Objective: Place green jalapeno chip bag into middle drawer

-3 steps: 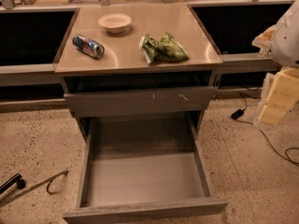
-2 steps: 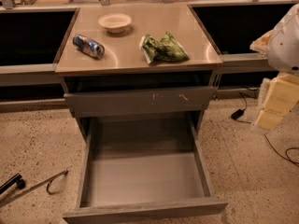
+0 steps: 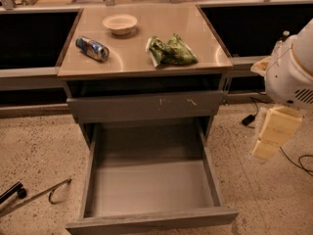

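On the tabletop [image 3: 132,60] lie three things, one of each: one bag [image 3: 171,51], one can [image 3: 92,48] and one bowl [image 3: 120,23]. The green bag lies crumpled right of the middle, between the centre and the right edge, nearer the front edge than the bowl is. The can lies on its side near the left edge, well apart from the bag. The bowl stands upright by the far edge, left of the middle, with only its pale inside showing.

Under the top is a dark slot, then two drawers. The middle drawer [image 3: 146,106] looks shut. The bottom drawer [image 3: 151,218] is pulled far out, with its bare grey floor in view.

The gripper [image 3: 274,133] hangs off the right edge, above tabletop height and well apart from the bag. I cannot tell how far open it is; no object shows in it.
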You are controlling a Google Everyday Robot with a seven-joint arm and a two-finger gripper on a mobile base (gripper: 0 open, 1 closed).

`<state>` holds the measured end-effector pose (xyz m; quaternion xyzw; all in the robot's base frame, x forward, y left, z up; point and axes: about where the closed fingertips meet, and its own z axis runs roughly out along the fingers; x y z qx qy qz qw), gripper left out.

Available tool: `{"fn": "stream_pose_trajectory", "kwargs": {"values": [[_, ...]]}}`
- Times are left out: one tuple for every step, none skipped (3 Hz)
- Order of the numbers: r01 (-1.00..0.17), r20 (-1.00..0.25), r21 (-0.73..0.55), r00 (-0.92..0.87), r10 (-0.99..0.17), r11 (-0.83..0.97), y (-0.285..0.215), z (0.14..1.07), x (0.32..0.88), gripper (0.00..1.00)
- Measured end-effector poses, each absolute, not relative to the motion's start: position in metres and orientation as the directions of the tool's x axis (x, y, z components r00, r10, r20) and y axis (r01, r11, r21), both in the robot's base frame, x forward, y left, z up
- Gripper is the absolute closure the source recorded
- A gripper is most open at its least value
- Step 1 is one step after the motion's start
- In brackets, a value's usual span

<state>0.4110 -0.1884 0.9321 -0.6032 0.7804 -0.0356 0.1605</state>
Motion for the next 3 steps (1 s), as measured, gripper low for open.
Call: {"fn": "stream_pose_trajectory", "kwargs": {"values": [[-0.93, -0.208, -0.249, -0.221, -0.953, 0.27, -0.185, 0.926, 0.407, 0.0], [-0.93, -0.208, -0.249, -0.221, -0.953, 0.27, -0.18, 0.919, 0.403, 0.0], [-0.93, -0.208, -0.249, -0.221, -0.953, 0.27, -0.177, 0.914, 0.399, 0.0]]}}
